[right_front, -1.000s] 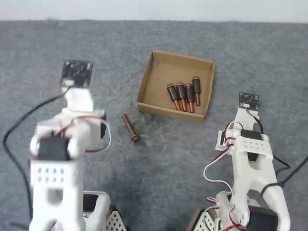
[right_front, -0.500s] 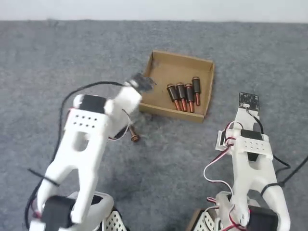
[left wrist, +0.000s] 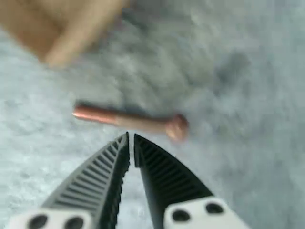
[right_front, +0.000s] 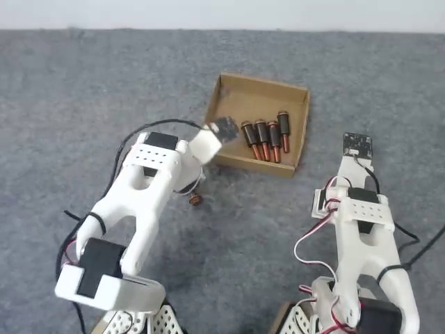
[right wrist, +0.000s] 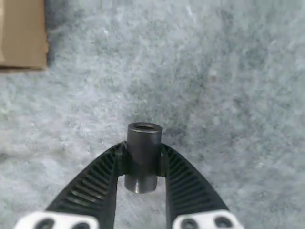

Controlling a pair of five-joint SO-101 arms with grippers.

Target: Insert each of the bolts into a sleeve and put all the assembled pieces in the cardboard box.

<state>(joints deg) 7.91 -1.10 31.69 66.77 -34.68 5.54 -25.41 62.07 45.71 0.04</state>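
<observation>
Left claw point(left wrist: 131, 138): fingers drawn together with a sliver of gap, holding nothing. It hangs just above the desk point(right_front: 83, 83), tips close to the shank of the loose bolt point(left wrist: 128, 119) but not touching it.

Bolt: lies flat on the desk, just outside the near wall of the cardboard box point(right_front: 247, 161), well apart from the sleeve.

Box: four assembled pieces point(right_front: 264, 139) lie side by side inside, toward its right half.

Right claw point(right wrist: 143, 149): clamped on the dark sleeve point(right wrist: 143, 160), one finger on each side. The open bore faces the wrist camera. The right arm point(right_front: 361, 216) sits to the right of the box.

Step in hand (judgement): pick-up of the last bolt, with insertion into the waiting sleeve and boxing to follow. Task looks mostly done.

Next move calls for: the left claw to spread, straddle the shank across its length and close, then lift and line the bolt up with the bore.

View notes:
- The high view gives the box contents and the layout of both arms. There the left arm covers the bolt's shank and the head point(right_front: 195, 200) peeks out.
- The left wrist view gives the bolt's whole length and the claw's closeness to it.
- The right wrist view gives the grip on the sleeve and a corner of the box.
</observation>
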